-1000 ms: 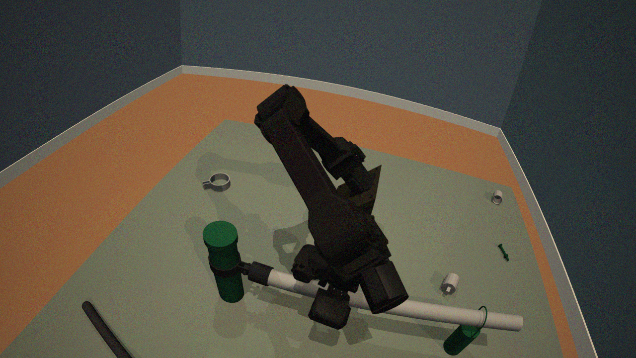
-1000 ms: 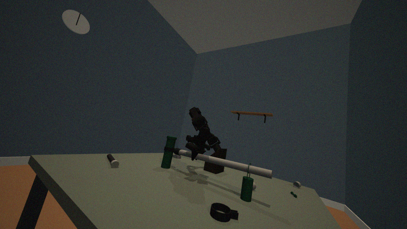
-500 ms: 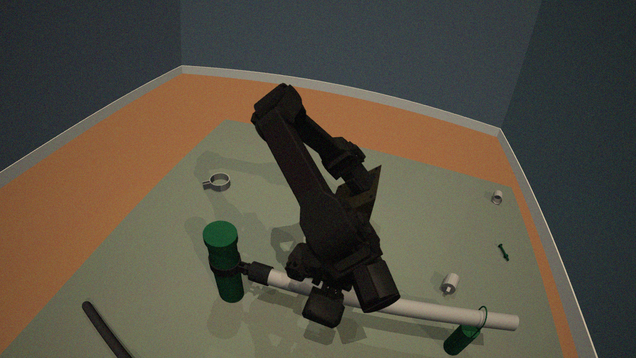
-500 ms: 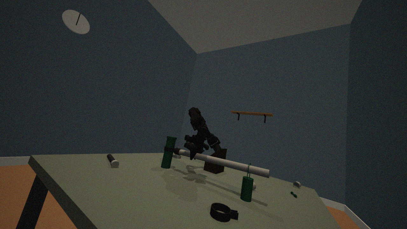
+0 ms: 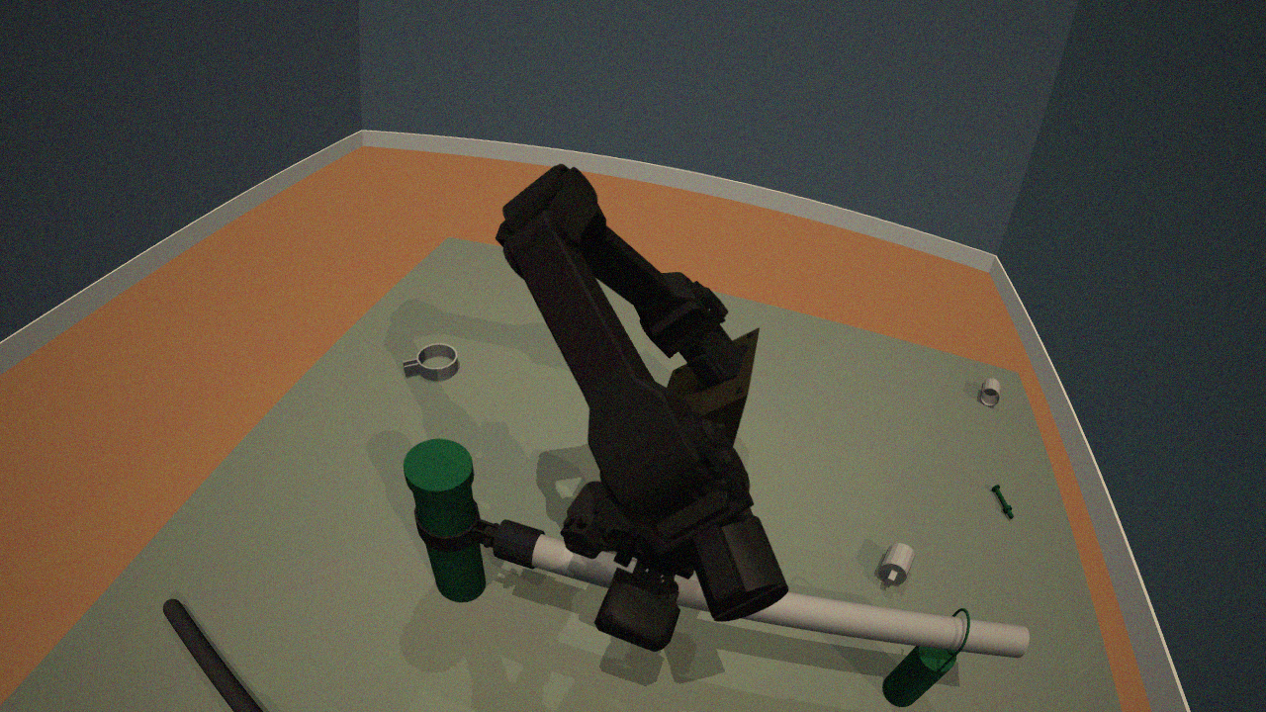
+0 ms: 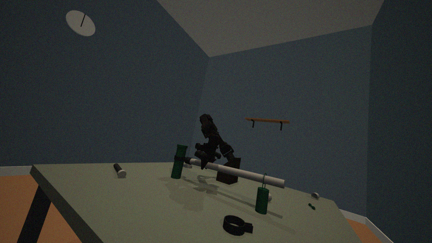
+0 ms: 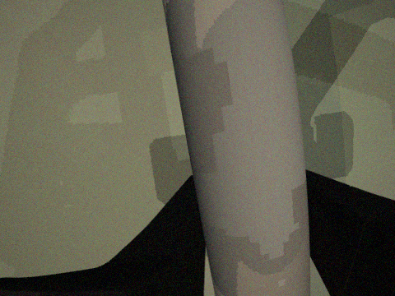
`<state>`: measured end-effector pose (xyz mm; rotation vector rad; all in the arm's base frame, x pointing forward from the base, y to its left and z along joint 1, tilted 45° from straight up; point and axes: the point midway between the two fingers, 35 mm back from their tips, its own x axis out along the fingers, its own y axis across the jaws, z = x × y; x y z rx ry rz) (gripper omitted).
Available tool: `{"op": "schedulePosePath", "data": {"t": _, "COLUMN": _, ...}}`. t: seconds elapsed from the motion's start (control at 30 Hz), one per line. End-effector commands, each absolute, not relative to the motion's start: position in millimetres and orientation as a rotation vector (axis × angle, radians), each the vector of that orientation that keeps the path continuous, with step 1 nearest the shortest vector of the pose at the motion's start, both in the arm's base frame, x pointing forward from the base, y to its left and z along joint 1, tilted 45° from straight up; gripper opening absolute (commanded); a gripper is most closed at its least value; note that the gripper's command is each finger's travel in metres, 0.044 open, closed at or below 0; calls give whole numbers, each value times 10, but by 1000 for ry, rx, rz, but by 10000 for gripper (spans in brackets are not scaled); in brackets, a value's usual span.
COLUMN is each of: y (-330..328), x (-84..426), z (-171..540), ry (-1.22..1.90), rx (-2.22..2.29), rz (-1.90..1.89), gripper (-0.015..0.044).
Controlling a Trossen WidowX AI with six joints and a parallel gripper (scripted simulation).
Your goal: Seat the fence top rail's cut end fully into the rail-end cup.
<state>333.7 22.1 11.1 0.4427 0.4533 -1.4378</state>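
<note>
The white rail (image 5: 841,612) (image 6: 241,172) (image 7: 247,103) slopes between the posts. Its left end enters the mouth of the black rail-end cup (image 5: 516,542) (image 6: 187,160); the depth inside is hidden. The cup joins the brace band (image 5: 449,539) (image 6: 179,158), around the big green post (image 5: 461,577) (image 6: 177,170) below its cap (image 5: 438,465) (image 6: 182,146). The rail's right part passes through the loop cap's green ring (image 5: 968,624) on the short post (image 5: 907,681) (image 6: 262,200). My gripper (image 5: 610,574) (image 6: 204,163) (image 7: 239,178) is shut on the rail, nearer the cup.
A grey band (image 5: 439,373) lies behind the big post, and a black band (image 6: 234,231) in front in the exterior view. A dark rod (image 5: 208,660) lies left. A white cup (image 5: 896,564), a smaller cup (image 5: 989,392) and a green bolt (image 5: 1002,501) lie right.
</note>
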Motion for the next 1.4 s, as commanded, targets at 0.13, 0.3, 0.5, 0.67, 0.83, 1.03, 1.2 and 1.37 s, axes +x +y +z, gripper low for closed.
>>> {"op": "schedulePosePath", "data": {"t": 0.13, "y": 226, "x": 3338, "z": 110, "ry": 452, "rx": 444, "rz": -1437, "gripper": 105}}
{"op": "schedulePosePath", "data": {"t": 0.3, "y": 226, "x": 3338, "z": 110, "ry": 452, "rx": 444, "rz": -1437, "gripper": 236}}
{"op": "schedulePosePath", "data": {"t": 0.5, "y": 387, "x": 3329, "z": 113, "ry": 456, "rx": 446, "rz": -1435, "gripper": 394}}
{"op": "schedulePosePath", "data": {"t": 0.67, "y": 626, "x": 3297, "z": 123, "ry": 459, "rx": 447, "rz": -1435, "gripper": 440}}
{"op": "schedulePosePath", "data": {"t": 0.83, "y": 791, "x": 3262, "z": 134, "ry": 458, "rx": 446, "rz": -1437, "gripper": 440}}
{"op": "schedulePosePath", "data": {"t": 1.03, "y": 1057, "x": 3223, "z": 362, "ry": 457, "rx": 447, "rz": -1425, "gripper": 440}}
{"op": "schedulePosePath", "data": {"t": 1.2, "y": 1111, "x": 3207, "z": 404, "ry": 456, "rx": 447, "rz": -1426, "gripper": 440}}
{"op": "schedulePosePath", "data": {"t": 1.37, "y": 1111, "x": 3207, "z": 404, "ry": 456, "rx": 447, "rz": -1426, "gripper": 440}}
